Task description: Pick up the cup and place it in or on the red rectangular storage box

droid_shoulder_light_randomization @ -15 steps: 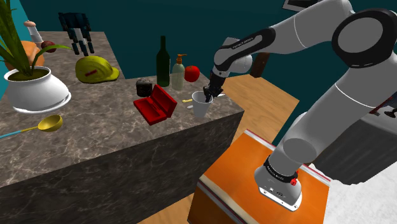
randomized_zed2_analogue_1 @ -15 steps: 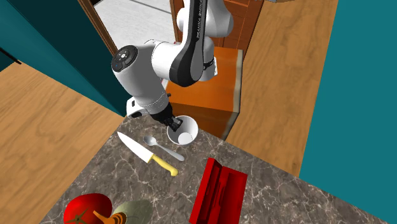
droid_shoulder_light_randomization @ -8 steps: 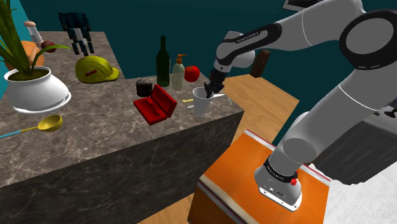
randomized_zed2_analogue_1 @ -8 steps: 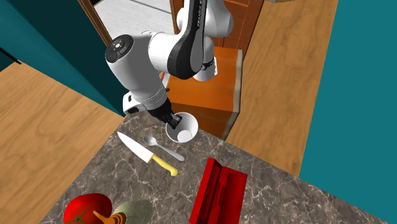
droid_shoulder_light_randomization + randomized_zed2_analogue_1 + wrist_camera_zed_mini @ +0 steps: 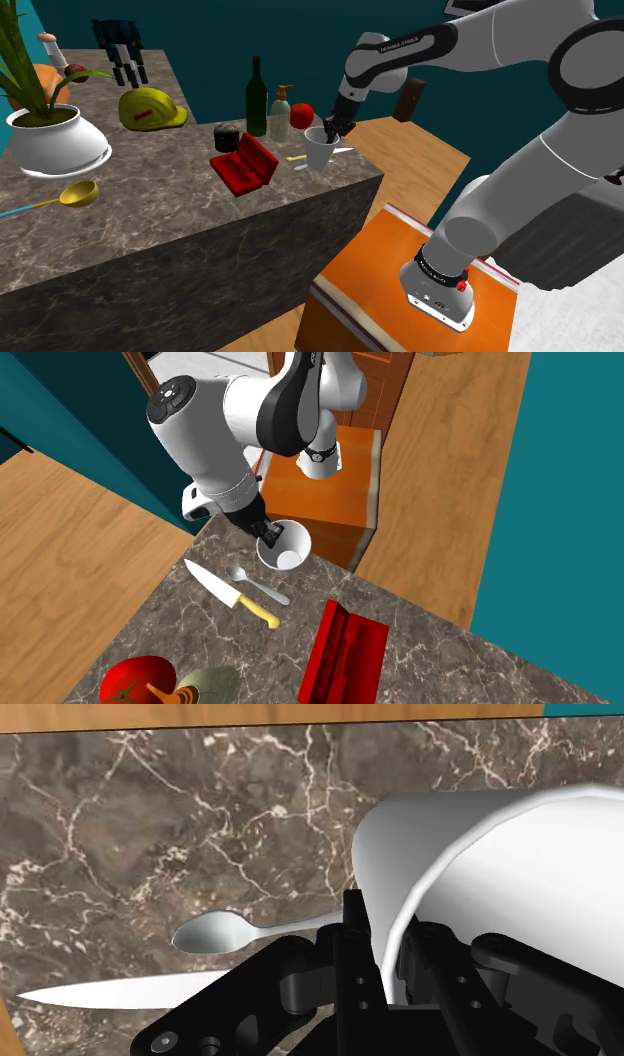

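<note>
A white cup (image 5: 319,151) hangs tilted just above the marble counter (image 5: 150,230), near its corner. My black gripper (image 5: 331,131) is shut on the cup's rim, one finger inside and one outside. From the second exterior view, the cup (image 5: 288,552) is below the gripper (image 5: 270,533). In the wrist view the fingers (image 5: 352,954) clasp the cup's wall (image 5: 500,854). The red rectangular box (image 5: 245,165) lies open on the counter, to the shoulder view's left of the cup; it also shows as red box (image 5: 345,650).
A spoon (image 5: 256,584) and a yellow-handled knife (image 5: 235,598) lie beside the cup. Behind stand a dark bottle (image 5: 257,96), soap dispenser (image 5: 280,113), red fruit (image 5: 302,115) and small dark jar (image 5: 228,137). A yellow helmet (image 5: 150,107) and potted plant (image 5: 55,140) sit farther left.
The gripper has risen with the cup in its grip. The cup has left the counter and tilted, moving slightly upward.
</note>
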Controlling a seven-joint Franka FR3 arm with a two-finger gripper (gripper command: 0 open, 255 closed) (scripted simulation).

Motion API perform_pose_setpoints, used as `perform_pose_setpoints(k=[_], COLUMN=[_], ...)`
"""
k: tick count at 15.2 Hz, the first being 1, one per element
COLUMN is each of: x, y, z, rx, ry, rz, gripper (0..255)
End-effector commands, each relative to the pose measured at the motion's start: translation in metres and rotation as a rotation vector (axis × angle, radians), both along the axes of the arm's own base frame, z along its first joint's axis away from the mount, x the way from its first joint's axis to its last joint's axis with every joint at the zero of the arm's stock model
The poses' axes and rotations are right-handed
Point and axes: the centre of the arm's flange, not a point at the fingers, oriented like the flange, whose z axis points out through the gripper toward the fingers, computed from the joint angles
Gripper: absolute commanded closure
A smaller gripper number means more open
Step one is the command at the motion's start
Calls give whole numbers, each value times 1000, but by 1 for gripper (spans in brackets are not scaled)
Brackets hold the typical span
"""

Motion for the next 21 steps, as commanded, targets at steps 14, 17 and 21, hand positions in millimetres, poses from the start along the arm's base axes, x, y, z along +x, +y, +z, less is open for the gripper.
perform_pose_setpoints(k=[14,17,21], x=[1,1,21], y=[1,1,18], z=[79,95,106], rx=[0,0,0], ry=[0,0,0], rz=[0,0,0], gripper=[255,255,255])
